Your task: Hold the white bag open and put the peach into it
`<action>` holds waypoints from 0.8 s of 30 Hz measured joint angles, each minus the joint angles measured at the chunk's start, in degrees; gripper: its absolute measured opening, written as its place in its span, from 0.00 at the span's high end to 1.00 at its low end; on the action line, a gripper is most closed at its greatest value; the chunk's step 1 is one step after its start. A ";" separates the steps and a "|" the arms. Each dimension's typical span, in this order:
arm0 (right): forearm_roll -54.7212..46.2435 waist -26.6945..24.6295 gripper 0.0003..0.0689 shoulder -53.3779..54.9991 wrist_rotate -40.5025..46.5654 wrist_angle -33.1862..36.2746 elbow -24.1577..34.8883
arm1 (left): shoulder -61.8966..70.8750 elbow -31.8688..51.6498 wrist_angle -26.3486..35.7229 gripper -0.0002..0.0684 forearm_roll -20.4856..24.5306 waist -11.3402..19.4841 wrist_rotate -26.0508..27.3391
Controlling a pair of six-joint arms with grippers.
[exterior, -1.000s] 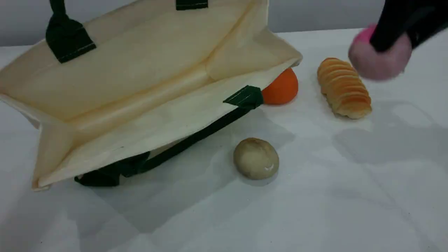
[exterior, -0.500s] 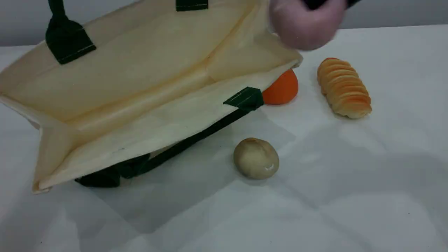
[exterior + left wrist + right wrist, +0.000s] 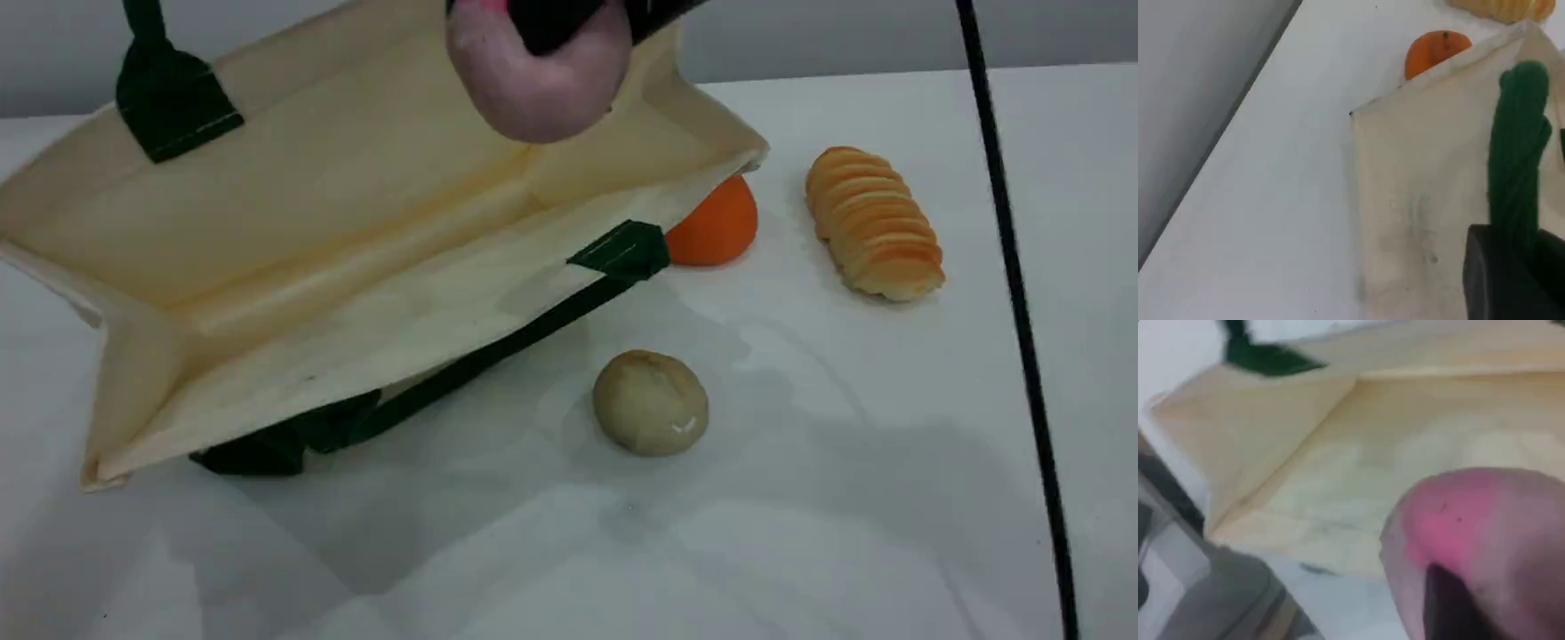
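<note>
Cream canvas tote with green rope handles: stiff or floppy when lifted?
Likely floppy: the cream canvas tote creases and sags at its corners. Its mouth would probably collapse if the left hand released the green rope handle.

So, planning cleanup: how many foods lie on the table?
3: orange fruit beside the bag, ridged roll right of it, tan lump in front. More may be hidden.

The large cream-white canvas tote bag [image 3: 338, 231] with dark green rope handles [image 3: 498, 351] is resting on the table, its mouth gaping wide; the rounded pale pink peach [image 3: 524, 98] with a magenta patch is hanging just above that opening
</note>
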 joint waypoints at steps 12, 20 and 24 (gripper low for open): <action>9.74 0.00 0.58 10.81 -8.07 -10.64 0.00 | 0.00 0.00 0.00 0.85 -0.22 0.00 -1.05; 20.22 0.00 0.58 13.82 -18.14 -14.87 -0.06 | 0.00 0.00 0.00 0.85 -0.22 0.00 -1.24; 25.71 0.00 0.58 15.58 -23.71 -14.99 -0.06 | 0.00 0.00 0.00 0.85 -0.22 0.00 -1.28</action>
